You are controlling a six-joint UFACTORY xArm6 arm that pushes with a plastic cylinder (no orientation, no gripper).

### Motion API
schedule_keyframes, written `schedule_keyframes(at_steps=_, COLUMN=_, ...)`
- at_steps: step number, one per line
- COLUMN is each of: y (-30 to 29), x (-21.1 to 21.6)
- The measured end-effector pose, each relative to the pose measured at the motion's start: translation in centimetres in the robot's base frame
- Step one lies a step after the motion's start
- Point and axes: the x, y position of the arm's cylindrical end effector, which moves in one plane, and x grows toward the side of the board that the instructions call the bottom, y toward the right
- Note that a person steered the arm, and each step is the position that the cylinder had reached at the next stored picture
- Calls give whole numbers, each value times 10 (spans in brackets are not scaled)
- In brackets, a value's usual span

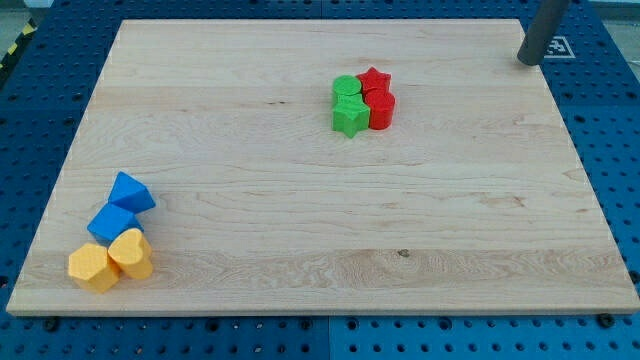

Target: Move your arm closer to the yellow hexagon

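Observation:
The yellow hexagon (92, 267) lies near the board's bottom left corner, touching a yellow heart-shaped block (131, 253) on its right. Two blue blocks sit just above them: a blue cube-like block (110, 224) and a blue triangular block (131, 192). My tip (529, 60) is at the view's top right, at the board's right edge, far from the yellow hexagon across the whole board.
A cluster sits at the upper middle: a green round block (347, 88), a green star (349, 116), a red star (375, 80) and a red round block (381, 109). The wooden board (320, 220) lies on a blue pegboard table.

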Motion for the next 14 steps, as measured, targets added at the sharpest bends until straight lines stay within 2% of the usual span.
schedule_keyframes(at_steps=2, y=0, x=2)
schedule_keyframes(at_steps=3, y=-24, x=61)
schedule_keyframes(at_steps=4, y=-86, x=114)
schedule_keyframes(at_steps=8, y=-271, x=227)
schedule_keyframes(at_steps=11, y=-371, x=317)
schedule_keyframes(at_steps=13, y=-467, x=336)
schedule_keyframes(at_steps=14, y=-481, x=337)
